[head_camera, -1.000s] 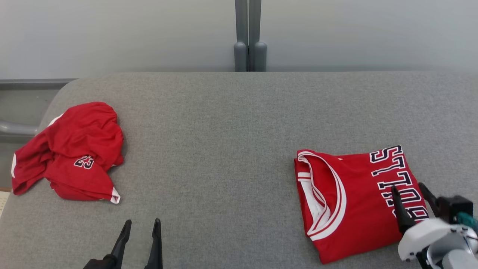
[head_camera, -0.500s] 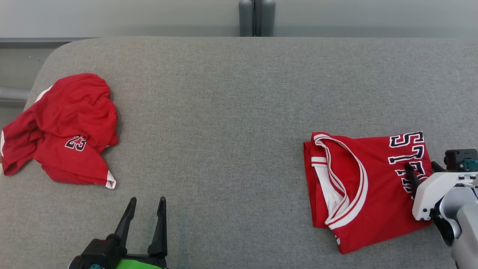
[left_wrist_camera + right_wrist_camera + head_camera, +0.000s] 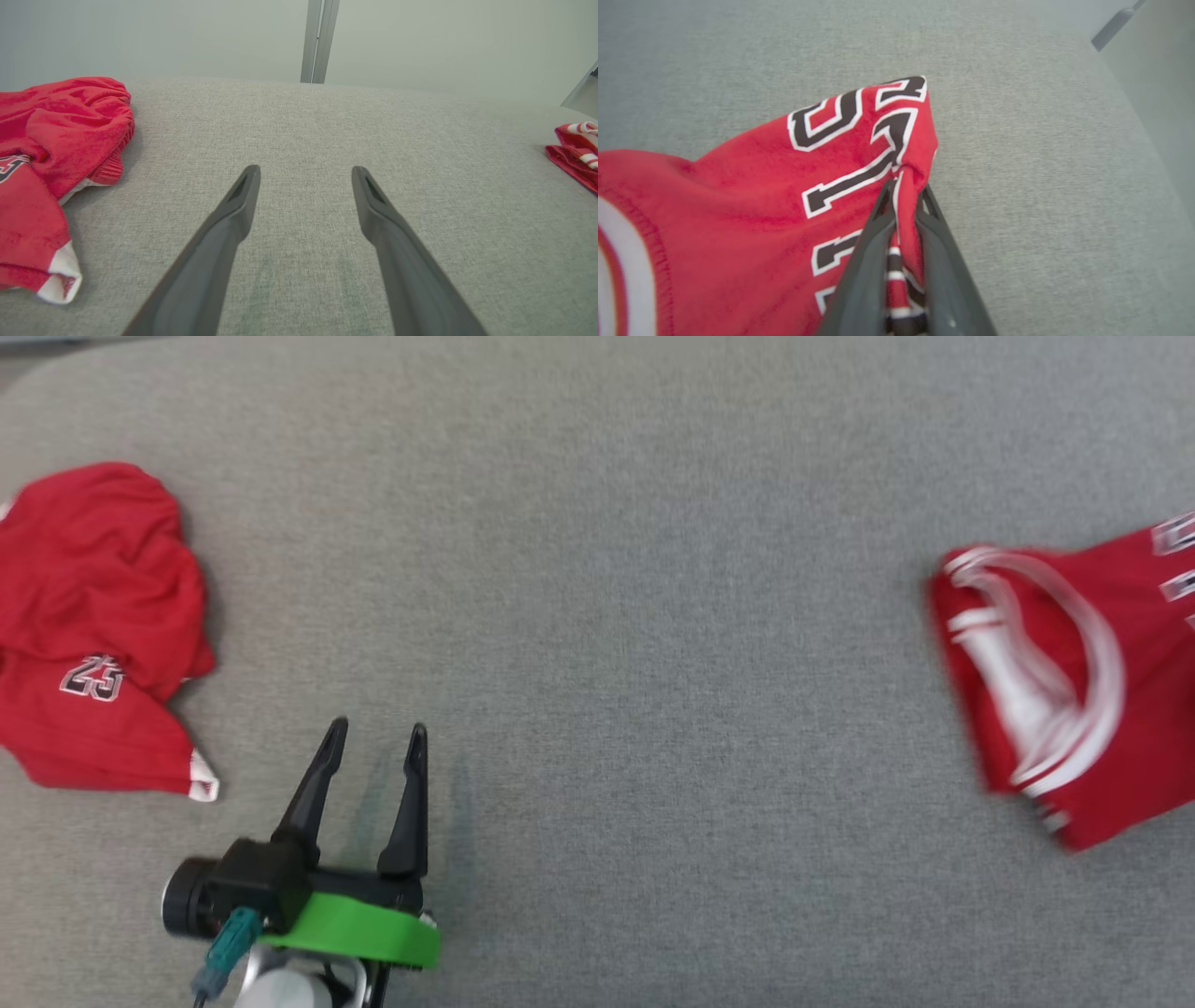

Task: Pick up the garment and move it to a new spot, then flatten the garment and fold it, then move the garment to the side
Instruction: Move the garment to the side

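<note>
**Stage of task.** The folded red basketball jersey with white-and-navy trim and block lettering (image 3: 1074, 681) lies at 3 o'clock of the head view on the grey fabric-covered table (image 3: 597, 569). It is partly cut by the frame edge and blurred, so fine detail is unclear. It reads as a compact, layered rectangle — hence pick-up, flattening and folding are judged complete. What is left is the last step, i.e. shifting it to the side and letting go; that step appears to be in hand.

**Grip.** In the right wrist view the right gripper (image 3: 906, 189) has its fingers drawn almost together on a narrow ridge of the jersey (image 3: 761, 196) at the lettered edge. Cloth tents up toward the pinch, w/ the lettered corner at 12 o'clock of the tips. The left gripper (image 3: 378, 728) sits at 7 o'clock of the head view, fingers spread wide w/ nothing between them, over bare table. It does not touch the table.

**Orientation.** The neck opening faces 9 o'clock in the head view, lettered end toward 3 o'clock. Long axis judged approx. 9-to-3, tipped slightly toward 2 — the far end is out of frame, so this is an estimate.

**Other.** A crumpled red garment bearing "23" (image 3: 93, 635) lies at 9 o'clock, well apart from the jersey and touched by neither gripper.
</note>
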You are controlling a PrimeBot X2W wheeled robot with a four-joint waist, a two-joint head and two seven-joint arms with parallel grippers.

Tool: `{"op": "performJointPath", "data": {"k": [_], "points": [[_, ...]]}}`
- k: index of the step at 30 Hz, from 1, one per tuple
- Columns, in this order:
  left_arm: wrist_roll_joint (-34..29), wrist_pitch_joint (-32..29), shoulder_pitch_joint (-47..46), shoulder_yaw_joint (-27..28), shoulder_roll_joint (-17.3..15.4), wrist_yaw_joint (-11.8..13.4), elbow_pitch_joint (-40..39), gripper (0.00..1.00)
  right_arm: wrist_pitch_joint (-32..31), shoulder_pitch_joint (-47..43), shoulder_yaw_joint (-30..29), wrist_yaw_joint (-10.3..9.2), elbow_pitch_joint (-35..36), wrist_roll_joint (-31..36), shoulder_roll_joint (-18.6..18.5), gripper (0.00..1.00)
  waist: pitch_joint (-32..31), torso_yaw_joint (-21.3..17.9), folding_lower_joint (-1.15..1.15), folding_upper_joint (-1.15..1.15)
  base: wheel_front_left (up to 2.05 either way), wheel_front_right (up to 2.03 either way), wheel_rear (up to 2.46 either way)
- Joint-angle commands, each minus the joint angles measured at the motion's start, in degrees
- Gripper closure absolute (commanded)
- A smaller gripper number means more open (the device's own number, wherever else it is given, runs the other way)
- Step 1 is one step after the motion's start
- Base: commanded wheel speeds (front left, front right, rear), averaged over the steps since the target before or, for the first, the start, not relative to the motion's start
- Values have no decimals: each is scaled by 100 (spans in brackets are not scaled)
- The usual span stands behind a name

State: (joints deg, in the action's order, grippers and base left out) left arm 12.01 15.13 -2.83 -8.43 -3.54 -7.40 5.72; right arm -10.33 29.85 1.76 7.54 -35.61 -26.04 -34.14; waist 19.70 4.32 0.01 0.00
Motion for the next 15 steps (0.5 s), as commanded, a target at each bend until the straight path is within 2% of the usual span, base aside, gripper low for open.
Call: {"op": "performJointPath", "data": {"k": [1,4,10,11,12,13,15], "points": [[-44,1,-242,-88,-102,-15,-49,0,119,257,-222,-9,-42,160,-228,100,866,-289,-1,0,0,0,0],[-86,1,-479,-382,-219,-15,-113,0,305,526,-861,-9,-395,632,-698,100,1225,-323,-1,0,0,0,0],[-32,1,-515,-604,-323,-13,-118,0,665,1086,-1727,-11,-1107,1357,-921,100,1442,-343,-1,0,0,0,0],[-35,1,-529,-607,-324,-13,-112,0,737,1175,-1828,-11,-1187,1445,-930,97,1466,-337,-1,0,0,0,0],[-37,1,-542,-609,-322,-12,-102,0,850,1271,-1956,-10,-1277,1558,-910,53,1479,-331,-1,0,0,0,0],[-38,-3,-539,-607,-321,-9,-87,0,926,1344,-2088,-10,-1373,1684,-900,0,1478,-332,-1,0,0,0,0],[-47,-11,-514,-605,-300,-10,-42,0,1056,1490,-2312,-10,-1530,1965,-858,0,1459,-332,-1,0,0,0,0]]}}
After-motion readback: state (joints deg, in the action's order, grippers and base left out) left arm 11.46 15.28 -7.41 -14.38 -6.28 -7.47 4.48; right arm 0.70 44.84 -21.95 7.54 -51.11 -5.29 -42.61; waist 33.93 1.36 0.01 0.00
